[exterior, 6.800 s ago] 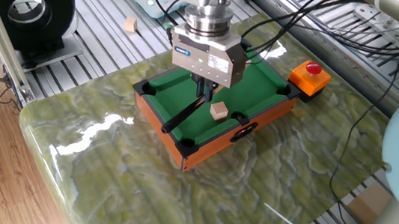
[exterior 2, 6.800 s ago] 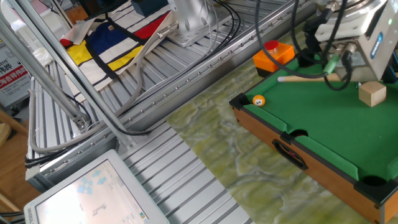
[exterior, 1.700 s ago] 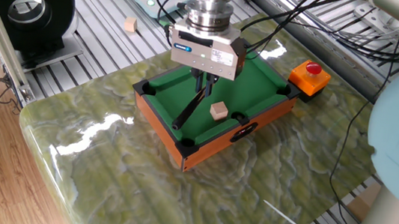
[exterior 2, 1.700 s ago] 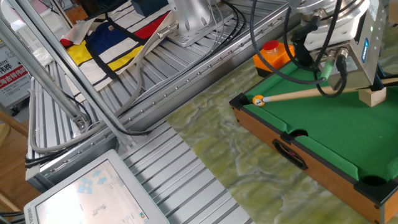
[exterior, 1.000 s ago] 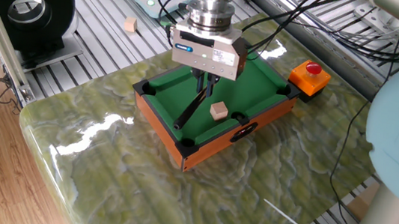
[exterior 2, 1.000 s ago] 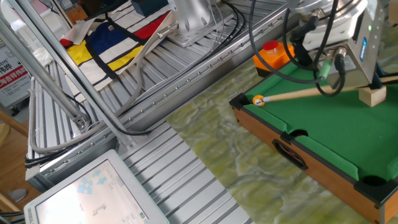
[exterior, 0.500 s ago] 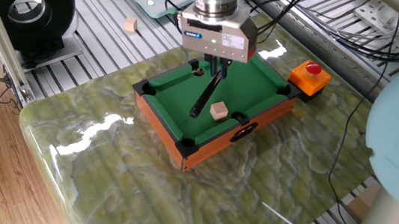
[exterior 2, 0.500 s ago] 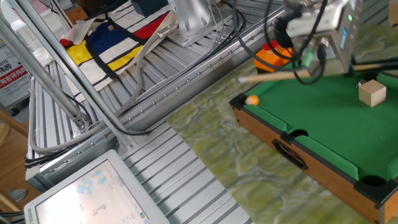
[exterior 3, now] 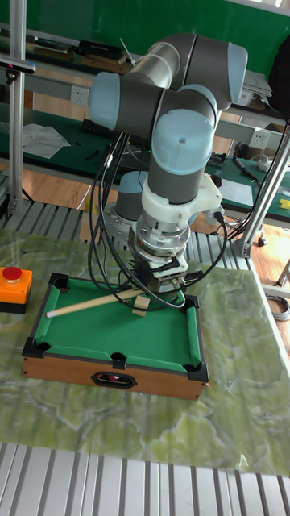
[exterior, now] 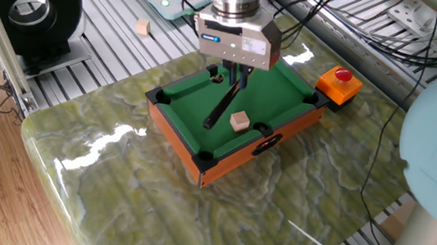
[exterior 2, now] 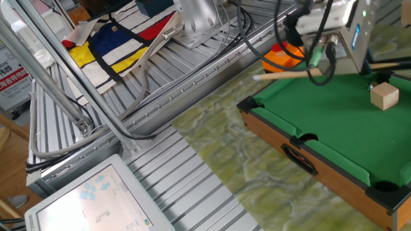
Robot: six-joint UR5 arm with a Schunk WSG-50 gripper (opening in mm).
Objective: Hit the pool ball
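The pool ball shows in the window of the table's drawer in the tall fixed view. My gripper hangs over the far half of the small green pool table and is shut on a wooden cue stick. In the other fixed view the cue stick reaches past the table's corner, with the gripper above the felt. From the tall fixed view, the gripper holds the cue stick slanted across the table toward its left end. A tan wooden cube lies on the felt beside the cue.
A red button on an orange box stands just off the table's far right corner. Black cables dangle from the wrist. Another tan cube lies on the metal rails at the back. A green marbled mat covers the bench.
The gripper has moved toward the table's far end and pushed the cue forward. The ball, seen earlier by the corner pocket, went into it and now shows in the window of the table's drawer.
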